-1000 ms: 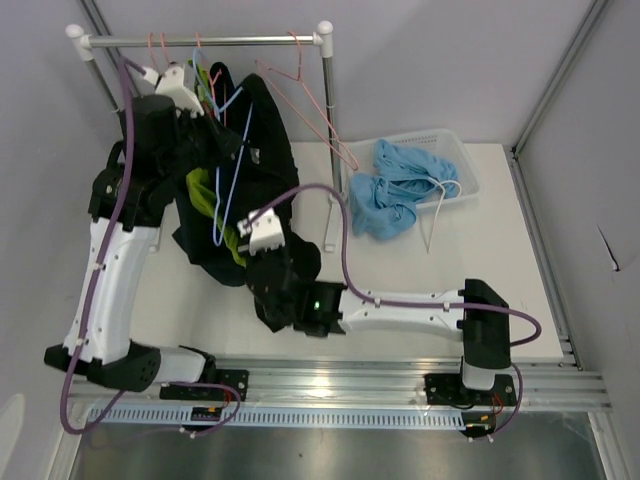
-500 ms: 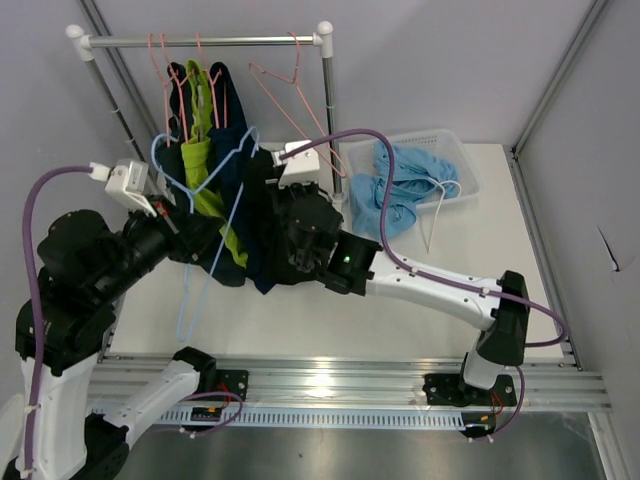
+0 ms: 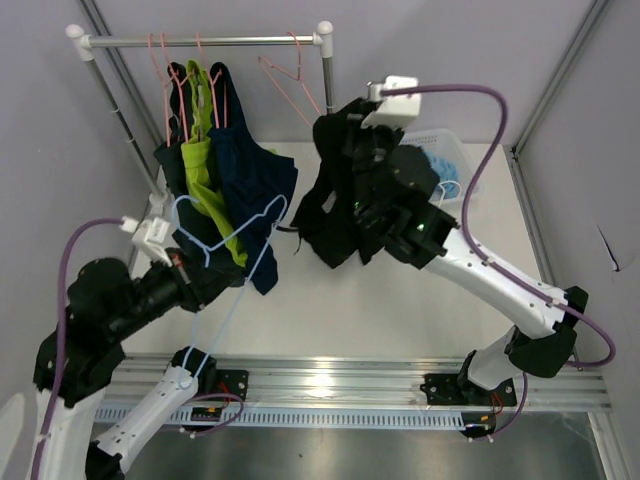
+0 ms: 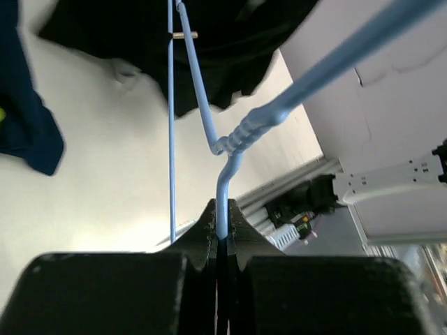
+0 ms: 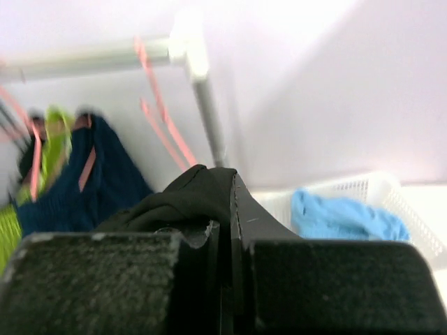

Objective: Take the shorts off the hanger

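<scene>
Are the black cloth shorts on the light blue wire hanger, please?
No, the right fingers hold the black shorts apart from the bare blue hanger.

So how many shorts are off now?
Done: the light blue cloth shorts lie in the white plastic basket. In hand: the right gripper is shut on the black shorts, off the light blue wire hanger in the left gripper. Left: the lime green shorts and navy shorts hang on the metal rail.

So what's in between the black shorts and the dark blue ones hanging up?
Mostly bare white table, as the top view shows, between the black shorts and the navy shorts. An empty pink hanger hangs on the rail higher up.
</scene>
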Tool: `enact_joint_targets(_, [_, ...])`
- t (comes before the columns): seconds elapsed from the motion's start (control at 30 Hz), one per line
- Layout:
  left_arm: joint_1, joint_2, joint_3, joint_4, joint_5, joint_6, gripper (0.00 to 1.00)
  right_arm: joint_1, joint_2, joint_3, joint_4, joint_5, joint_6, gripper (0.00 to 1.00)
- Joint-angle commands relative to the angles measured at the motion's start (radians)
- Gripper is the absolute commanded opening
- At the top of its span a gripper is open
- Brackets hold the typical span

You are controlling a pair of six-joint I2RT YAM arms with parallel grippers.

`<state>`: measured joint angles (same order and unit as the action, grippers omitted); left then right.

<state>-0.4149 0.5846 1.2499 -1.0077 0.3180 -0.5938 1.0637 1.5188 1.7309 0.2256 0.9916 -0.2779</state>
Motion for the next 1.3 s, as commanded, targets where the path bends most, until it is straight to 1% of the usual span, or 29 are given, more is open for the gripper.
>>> enact_joint_targets(0.0, [-0.005, -0.086, -0.035, -0.034, -0.172, 0.032, 0.00, -0.071, -0.019, 0.187, 0.014, -0.091, -0.055, 0.00])
enact_joint_targets(0.07, [-0.005, -0.097, -0.075, -0.023, -0.186, 0.040, 0.00, -0.117, 0.023, 0.274, -0.017, -0.119, -0.072, 0.00])
enact_joint_targets(0.1, [-0.005, -0.098, -0.116, -0.019, -0.180, 0.038, 0.00, -0.145, 0.070, 0.364, -0.050, -0.154, -0.070, 0.00])
enact_joint_targets(0.13, [-0.005, -0.107, -0.157, -0.014, -0.171, 0.037, 0.00, -0.193, 0.093, 0.409, -0.064, -0.171, -0.073, 0.00])
enact_joint_targets(0.17, [-0.005, -0.112, -0.203, 0.012, -0.162, 0.032, 0.00, -0.218, 0.119, 0.450, -0.074, -0.186, -0.078, 0.00])
enact_joint_targets(0.2, [-0.005, -0.121, -0.223, 0.026, -0.148, 0.023, 0.00, -0.244, 0.145, 0.532, -0.081, -0.211, -0.090, 0.00])
enact_joint_targets(0.23, [-0.005, -0.127, -0.254, 0.037, -0.146, 0.020, 0.00, -0.269, 0.200, 0.579, -0.091, -0.221, -0.092, 0.00])
enact_joint_targets(0.27, [-0.005, -0.143, -0.279, 0.046, -0.148, 0.016, 0.00, -0.322, 0.233, 0.628, -0.101, -0.235, -0.092, 0.00])
enact_joint_targets(0.33, [-0.005, -0.155, -0.296, 0.070, -0.155, 0.014, 0.00, -0.376, 0.324, 0.759, -0.115, -0.275, -0.087, 0.00])
enact_joint_targets(0.37, [-0.005, -0.158, -0.309, 0.072, -0.158, 0.018, 0.00, -0.424, 0.352, 0.795, -0.112, -0.292, -0.086, 0.00])
enact_joint_targets(0.43, [-0.005, -0.158, -0.320, 0.072, -0.172, 0.025, 0.00, -0.470, 0.421, 0.855, -0.088, -0.335, -0.061, 0.00])
enact_joint_targets(0.47, [-0.005, -0.157, -0.325, 0.070, -0.177, 0.029, 0.00, -0.517, 0.437, 0.858, -0.065, -0.349, -0.043, 0.00])
enact_joint_targets(0.57, [-0.005, -0.151, -0.330, 0.073, -0.194, 0.034, 0.00, -0.600, 0.487, 0.839, -0.034, -0.404, 0.055, 0.00])
enact_joint_targets(0.67, [-0.005, -0.137, -0.320, 0.077, -0.211, 0.043, 0.00, -0.649, 0.540, 0.802, -0.009, -0.423, 0.138, 0.00])
enact_joint_targets(0.73, [-0.005, -0.112, -0.299, 0.089, -0.233, 0.055, 0.00, -0.673, 0.549, 0.744, 0.018, -0.389, 0.155, 0.00])
enact_joint_targets(0.83, [-0.005, -0.040, -0.242, 0.138, -0.269, 0.087, 0.00, -0.673, 0.485, 0.499, 0.078, -0.361, 0.167, 0.00])
enact_joint_targets(0.87, [-0.005, -0.014, -0.213, 0.158, -0.273, 0.106, 0.00, -0.667, 0.419, 0.334, 0.110, -0.334, 0.178, 0.00])
enact_joint_targets(0.9, [-0.005, 0.041, -0.181, 0.179, -0.281, 0.117, 0.00, -0.659, 0.378, 0.244, 0.127, -0.315, 0.195, 0.22])
enact_joint_targets(0.93, [-0.005, 0.070, -0.147, 0.228, -0.286, 0.133, 0.00, -0.657, 0.336, 0.157, 0.135, -0.306, 0.250, 0.46])
enact_joint_targets(0.97, [-0.005, 0.102, -0.127, 0.251, -0.293, 0.144, 0.00, -0.656, 0.292, -0.008, 0.130, -0.304, 0.285, 0.86])
enact_joint_targets(1.0, [-0.005, 0.138, -0.103, 0.274, -0.298, 0.155, 0.00, -0.657, 0.203, -0.080, 0.112, -0.306, 0.336, 0.99])
enact_joint_targets(1.03, [-0.005, 0.214, -0.016, 0.294, -0.303, 0.172, 0.00, -0.656, 0.160, -0.147, 0.091, -0.301, 0.383, 1.00])
enact_joint_targets(1.07, [-0.005, 0.256, 0.017, 0.323, -0.309, 0.180, 0.00, -0.651, 0.115, -0.212, 0.055, -0.294, 0.475, 0.99])
enact_joint_targets(1.1, [-0.005, 0.297, 0.054, 0.337, -0.309, 0.190, 0.00, -0.648, 0.030, -0.337, 0.044, -0.297, 0.506, 0.99])
enact_joint_targets(1.13, [-0.005, 0.378, 0.162, 0.349, -0.310, 0.202, 0.00, -0.631, -0.015, -0.399, 0.041, -0.297, 0.531, 0.99])
enact_joint_targets(1.17, [-0.005, 0.418, 0.198, 0.369, -0.313, 0.210, 0.00, -0.617, -0.060, -0.459, 0.038, -0.297, 0.555, 0.99])
enact_joint_targets(1.2, [-0.005, 0.455, 0.268, 0.379, -0.312, 0.221, 0.00, -0.602, -0.144, -0.561, 0.034, -0.277, 0.562, 0.99])
enact_joint_targets(1.23, [-0.005, 0.493, 0.340, 0.382, -0.335, 0.233, 0.00, -0.570, -0.184, -0.605, 0.020, -0.263, 0.577, 0.99])
enact_joint_targets(1.27, [-0.004, 0.568, 0.376, 0.382, -0.358, 0.238, 0.00, -0.555, -0.225, -0.648, -0.011, -0.265, 0.591, 0.99])
